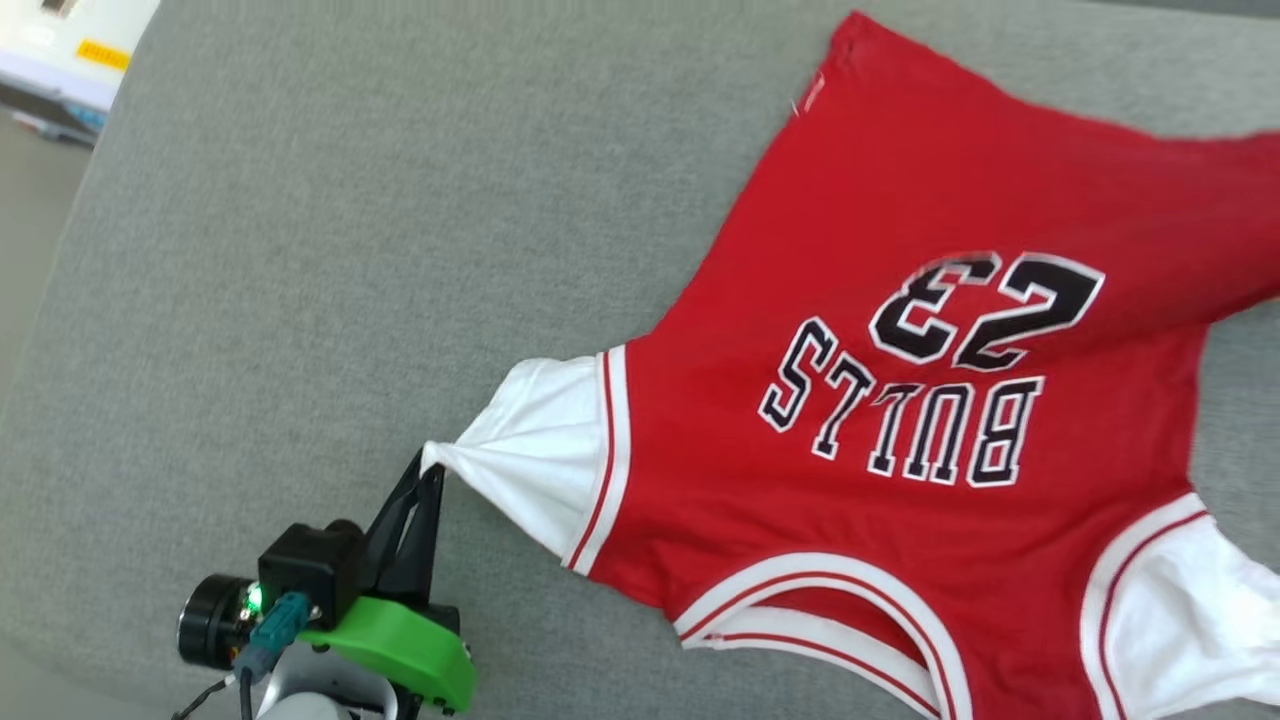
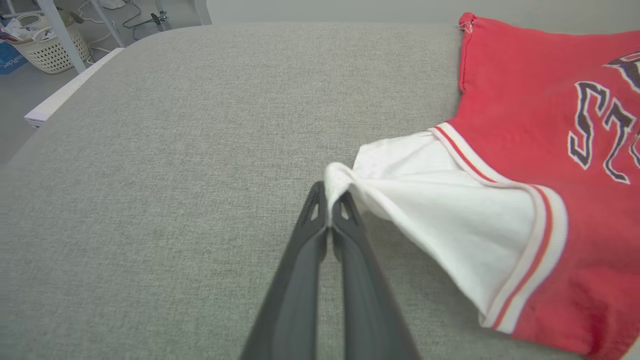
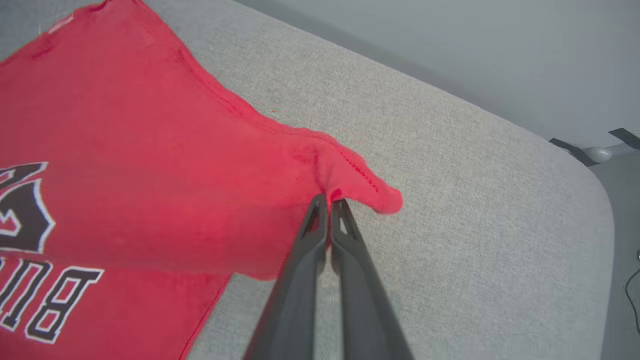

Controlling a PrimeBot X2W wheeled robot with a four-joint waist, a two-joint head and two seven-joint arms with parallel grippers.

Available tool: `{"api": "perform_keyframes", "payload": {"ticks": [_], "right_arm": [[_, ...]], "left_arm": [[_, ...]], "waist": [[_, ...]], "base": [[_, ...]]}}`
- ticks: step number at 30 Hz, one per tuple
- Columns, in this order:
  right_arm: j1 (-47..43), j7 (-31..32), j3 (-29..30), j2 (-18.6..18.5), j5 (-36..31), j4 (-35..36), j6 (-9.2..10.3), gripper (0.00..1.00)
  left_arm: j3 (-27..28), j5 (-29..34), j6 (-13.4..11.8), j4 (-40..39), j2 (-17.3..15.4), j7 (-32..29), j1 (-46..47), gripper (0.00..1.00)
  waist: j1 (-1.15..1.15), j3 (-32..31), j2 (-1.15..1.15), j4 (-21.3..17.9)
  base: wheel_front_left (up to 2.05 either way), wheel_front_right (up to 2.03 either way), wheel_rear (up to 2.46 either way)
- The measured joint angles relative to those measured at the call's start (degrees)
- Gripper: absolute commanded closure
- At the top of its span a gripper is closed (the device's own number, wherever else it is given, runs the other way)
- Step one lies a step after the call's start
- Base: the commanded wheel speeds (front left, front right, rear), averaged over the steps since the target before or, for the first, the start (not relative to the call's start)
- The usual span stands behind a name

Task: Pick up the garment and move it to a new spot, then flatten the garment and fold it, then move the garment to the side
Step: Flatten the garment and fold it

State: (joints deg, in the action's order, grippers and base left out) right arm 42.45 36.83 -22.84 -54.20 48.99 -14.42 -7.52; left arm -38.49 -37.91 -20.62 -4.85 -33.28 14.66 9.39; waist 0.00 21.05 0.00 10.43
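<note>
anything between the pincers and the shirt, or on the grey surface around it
Nothing visible. The left pincer pinches the white sleeve of the garment, the right pincer its red corner; no obstacle shows on the grey surface.

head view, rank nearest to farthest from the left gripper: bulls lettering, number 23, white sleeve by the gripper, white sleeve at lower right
1. Near white sleeve: pinched in the shut left gripper, touching it.
2. BULLS lettering: on the chest, to the right.
3. Number 23: just past the lettering, higher up.
4. Far white sleeve: lower right edge.
</note>
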Motion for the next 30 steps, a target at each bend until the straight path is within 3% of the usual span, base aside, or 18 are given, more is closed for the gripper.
{"api": "perform_keyframes", "payload": {"ticks": [6,11,14,17,20,23,24,30], "right_arm": [[-14.9,-4.8,1.2,-4.2,5.2,5.7,-0.01,1.0],[-27.9,-8.2,5.1,-4.1,6.2,7.2,-0.01,1.0],[-35.8,-9.4,7.9,-2.0,6.3,7.5,-0.01,1.0],[-43.5,-9.6,9.4,2.6,6.4,7.4,-0.01,1.0],[-48.0,-9.8,9.6,7.5,6.4,5.9,-0.01,1.0],[-48.3,-10.0,10.4,8.9,6.1,4.5,-0.01,1.0],[-48.1,-11.4,12.8,10.8,4.2,4.3,-0.09,0.0],[-45.9,-13.2,19.4,9.7,1.2,8.3,-0.03,0.0]], "left_arm": [[1.6,-0.6,-1.0,-1.7,-1.1,0.0,-3.6,1.0],[2.4,-0.9,-1.3,-2.2,-2.0,0.0,-5.0,1.0],[2.7,-1.0,-1.3,-2.3,-2.0,0.0,-5.1,1.0],[3.0,-1.0,-1.3,-2.2,-2.0,0.0,-5.1,1.0],[3.0,-1.0,-1.0,-1.9,-1.9,0.0,-5.1,1.0],[3.0,-1.0,-0.5,-1.2,-1.8,0.0,-5.1,1.0],[3.2,-1.0,-0.3,-0.8,-1.7,0.0,-5.1,1.0],[3.6,-0.9,-0.2,-0.7,-1.3,0.0,-5.1,1.0]], "waist": [[0.0,-3.7,0.0,-4.0],[0.0,-5.7,0.0,-7.1],[0.0,-6.6,0.0,-8.4],[0.0,-7.0,0.0,-9.2],[0.0,-6.7,0.0,-9.3],[0.0,-6.6,0.0,-9.1],[0.0,-6.7,0.0,-9.2],[0.0,-6.7,0.0,-9.2]], "base": [[0.0,0.0,0.0],[0.0,0.0,0.0],[0.0,0.0,0.0],[0.0,0.0,0.0],[0.0,0.0,0.0],[0.0,0.0,0.0],[0.0,0.0,0.0],[0.0,0.0,0.0]]}}
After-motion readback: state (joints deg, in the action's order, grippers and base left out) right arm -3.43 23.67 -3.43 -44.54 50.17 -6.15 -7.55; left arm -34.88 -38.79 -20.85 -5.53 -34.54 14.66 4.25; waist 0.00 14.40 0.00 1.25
